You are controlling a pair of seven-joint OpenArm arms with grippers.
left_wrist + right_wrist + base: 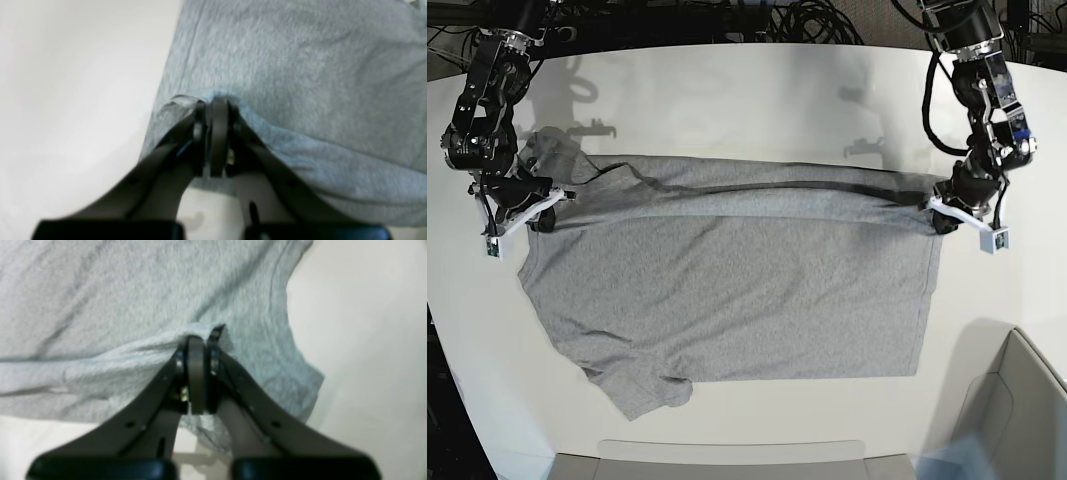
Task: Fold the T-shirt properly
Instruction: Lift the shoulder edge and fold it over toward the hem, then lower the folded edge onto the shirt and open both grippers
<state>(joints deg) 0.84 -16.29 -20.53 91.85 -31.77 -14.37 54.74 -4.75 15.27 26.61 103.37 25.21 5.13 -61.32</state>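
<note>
Right now the T-shirt (727,290) lies spread plain side up on the white desk (757,90), its far edge lifted and drawn taut between the two sets of fingers. The left fingers (213,103) and the right fingers (196,338) each pinch only a small bunch of cloth. If either thin bite slips, that corner drops and the fold goes crooked. Uneven pulling could also drag the bunched sleeve (642,390) further askew.

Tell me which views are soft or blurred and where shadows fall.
Left wrist view: the left tool and the T-shirt look soft, with the near tool body blurred. Right wrist view: similarly soft around the right tool. Base view: sharp; arm shadows fall on the table behind the shirt.
</note>
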